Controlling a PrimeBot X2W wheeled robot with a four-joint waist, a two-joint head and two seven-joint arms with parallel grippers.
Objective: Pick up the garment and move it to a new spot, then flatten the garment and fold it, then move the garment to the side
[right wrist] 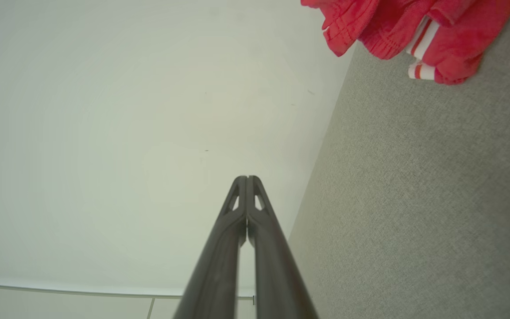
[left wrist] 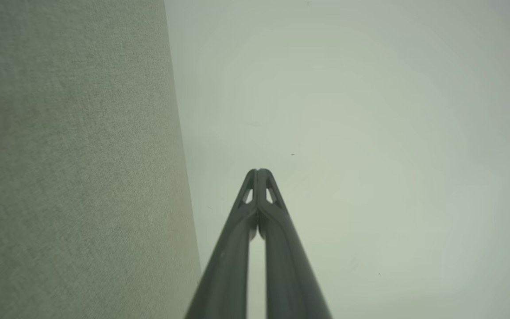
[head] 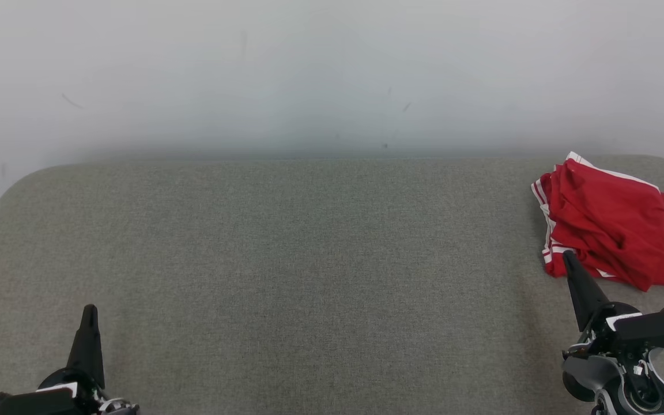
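Head view. Shows the left gripper [head: 90,314] at the lower left, fingers pressed together with nothing between them, above the gray padded surface [head: 309,259]. Shows the right gripper [head: 567,257] at the lower right, closed the same way and empty. Puts the red garment [head: 608,225], bunched, with white stripes and dark letters, just ahead of the right gripper's tip and to its right, far to the right of the left gripper.

Left wrist view. Shows the left gripper [left wrist: 258,173] with both fingers meeting at the tip, gray padded surface [left wrist: 73,155] on its left, pale wall [left wrist: 370,133] ahead.

Right wrist view. Shows the right gripper [right wrist: 246,179] shut tight, holding nothing. Places the red garment [right wrist: 414,26] ahead and to the right of the fingers, apart from them, lying on the gray padded surface [right wrist: 414,199].
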